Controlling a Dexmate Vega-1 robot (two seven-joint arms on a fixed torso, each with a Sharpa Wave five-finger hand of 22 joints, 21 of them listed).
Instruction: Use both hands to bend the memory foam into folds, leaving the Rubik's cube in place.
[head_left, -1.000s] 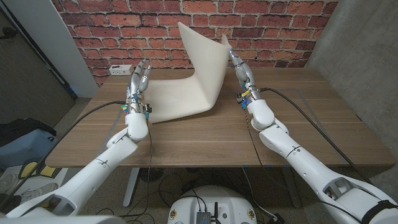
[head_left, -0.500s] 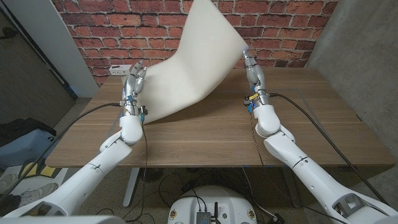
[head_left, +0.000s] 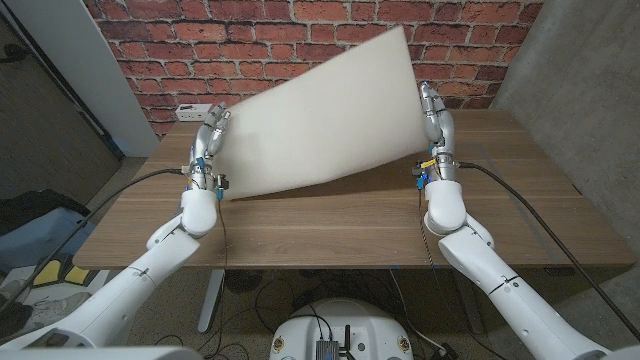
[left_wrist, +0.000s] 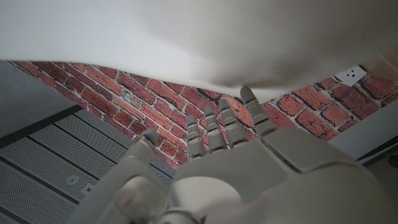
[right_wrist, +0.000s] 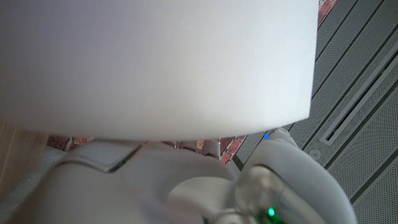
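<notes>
Foam (head_left: 320, 120) now lifted upright, unfolded.

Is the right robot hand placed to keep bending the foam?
Probably yes: the right robot hand is at the lifted memory foam's right edge, with nothing between them; its grip itself is hidden.

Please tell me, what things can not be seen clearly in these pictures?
- Rubik's cube: none to be made out; in the head view the raised foam hides the table behind it.
- Left hand: head view, fingers beside the foam's edge, grip unclear; left wrist view shows fingertips at the foam.
- Right hand: right wrist view blurred, foam covers the fingers.
</notes>
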